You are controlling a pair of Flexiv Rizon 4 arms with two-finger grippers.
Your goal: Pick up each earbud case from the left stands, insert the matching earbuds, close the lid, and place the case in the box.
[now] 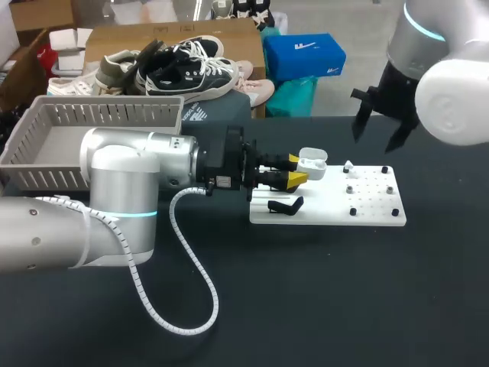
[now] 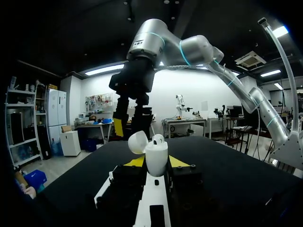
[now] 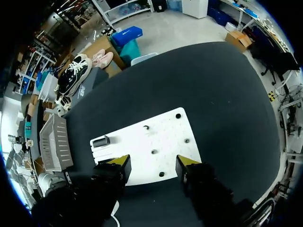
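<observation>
Fingertips of the left gripper stand narrowly apart and press the earbud case from two sides, so the case is held between them. The right gripper is partly open and holds nothing. It hangs above the white board, apart from it. In the left wrist view it shows ahead of the held case and higher than it, not touching it.

The board lies on the dark table, and the case is above the board, left of its middle. A black stand sits on the board just beside the left gripper, and small black pegs dot the rest of the board. A slatted grey basket stands well apart, beyond the left arm.

The case is white and rounded, upright between the fingers. Its lid is swung open to one side, and a white earbud pokes from its top.
</observation>
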